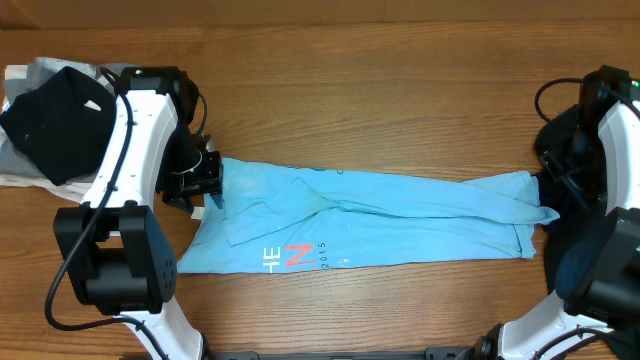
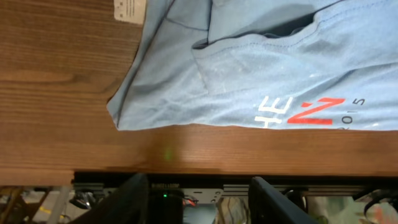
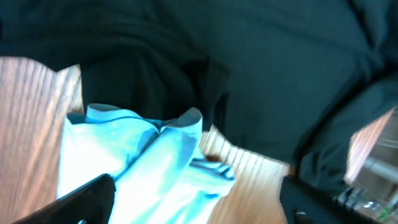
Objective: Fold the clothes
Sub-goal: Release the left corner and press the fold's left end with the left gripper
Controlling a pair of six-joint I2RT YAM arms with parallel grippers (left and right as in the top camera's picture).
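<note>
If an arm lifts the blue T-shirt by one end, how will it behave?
Probably floppy: the blue T-shirt lies in soft folds, so it should sag when lifted. Likely light, being thin flat cloth. A push would probably bunch it on the table.

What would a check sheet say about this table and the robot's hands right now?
Surface: wooden table, bare wood around the shirt.
Job's things: light blue T-shirt laid out lengthwise, partly folded, lettering showing; black garment meets its end.
Clutter: dark cloth on pale cloth at a far corner.
Hands: left hand open, nothing between its fingers; right hand open over the shirt's end.
Cables: black cable loops over the table.
Surroundings: dark frame rail below the table edge.
</note>
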